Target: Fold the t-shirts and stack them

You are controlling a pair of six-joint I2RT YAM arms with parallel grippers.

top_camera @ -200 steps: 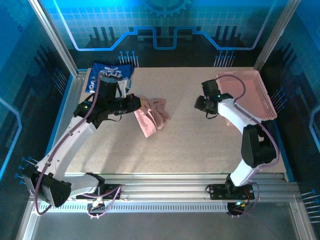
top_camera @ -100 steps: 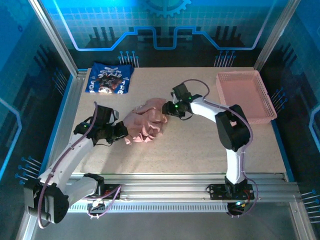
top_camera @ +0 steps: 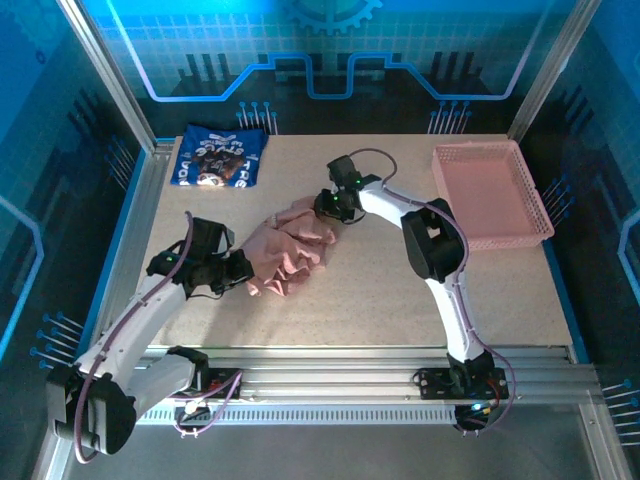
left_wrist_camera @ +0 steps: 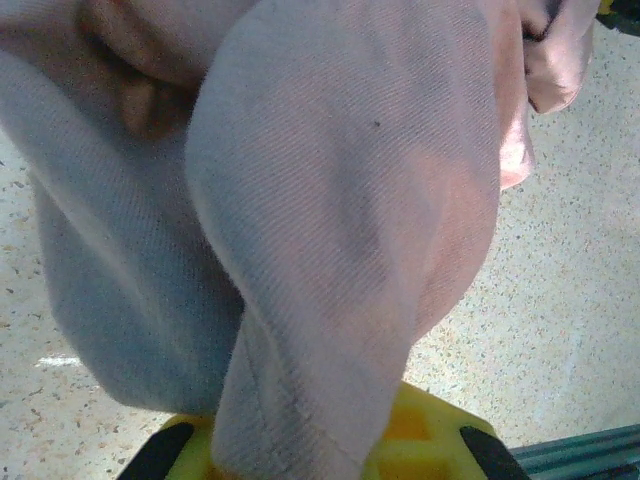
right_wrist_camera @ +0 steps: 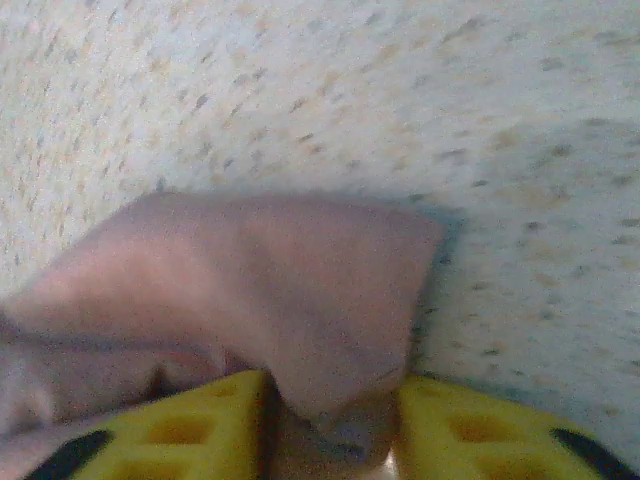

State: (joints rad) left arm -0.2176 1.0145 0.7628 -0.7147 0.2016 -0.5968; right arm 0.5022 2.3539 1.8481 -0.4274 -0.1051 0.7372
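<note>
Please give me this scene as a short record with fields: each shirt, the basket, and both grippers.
pink t-shirt: crumpled, unfolded, left of the middle of the table
navy printed t-shirt: folded flat, far left corner
pink basket: far right, apart from both shirts
left gripper: shut on the pink t-shirt's near edge
right gripper: closing on the same shirt's far corner
stack: not yet made

A pink plastic basket (top_camera: 492,190) sits on the speckled desk (top_camera: 380,290), well off to the right of the right end effector (top_camera: 323,205). Shiny blue walls (top_camera: 330,50) stand far behind it.
</note>
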